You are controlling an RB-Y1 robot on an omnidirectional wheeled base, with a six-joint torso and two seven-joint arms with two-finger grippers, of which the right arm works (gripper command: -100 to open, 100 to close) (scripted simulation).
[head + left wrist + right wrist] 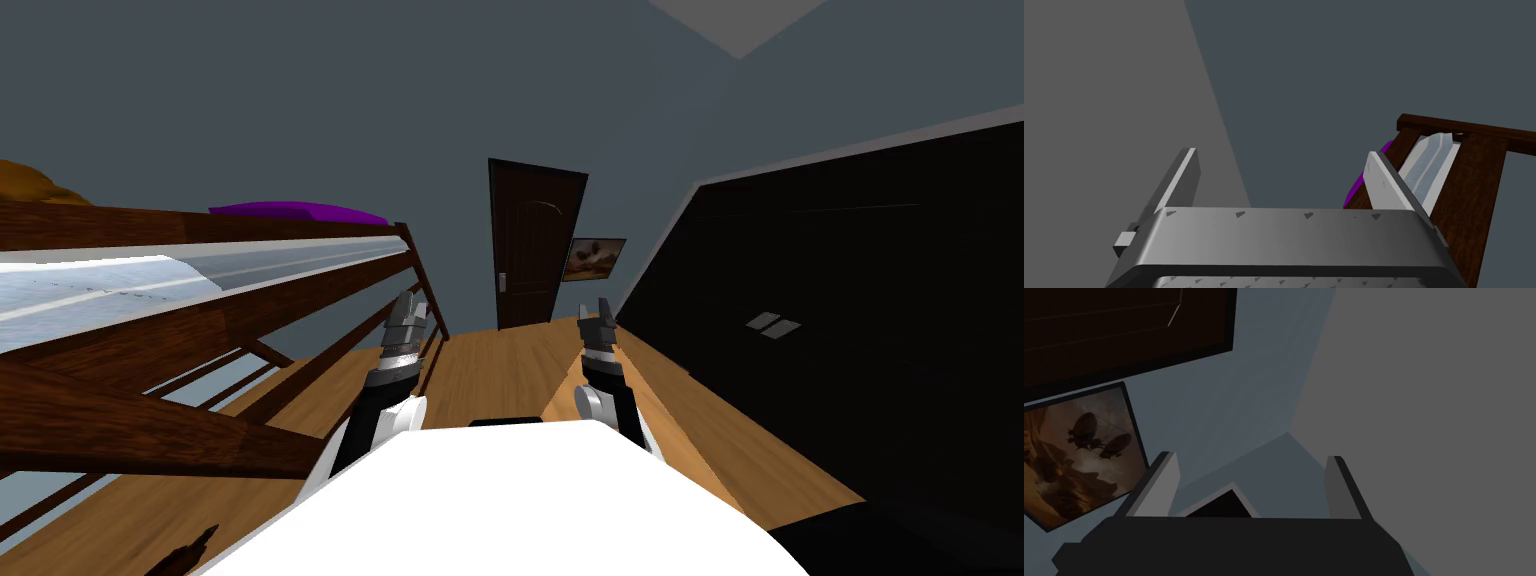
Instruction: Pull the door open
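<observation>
A dark brown door [531, 245] stands shut in the far wall, straight ahead across the wooden floor, with a small pale handle plate [502, 282] on its left edge. Part of the door [1124, 328] also appears in the right wrist view. My left gripper [410, 305] and right gripper [601, 312] are both raised in front of my chest, far short of the door. The left gripper [1281, 175] is open with nothing between its fingers. The right gripper [1251, 480] is open too and holds nothing.
A dark wooden bunk bed [200, 330] with a purple pillow [295, 211] runs along my left; its end post [1474, 190] is close to the left gripper. A large black wardrobe [860, 330] lines the right. A framed picture [594, 258] hangs right of the door.
</observation>
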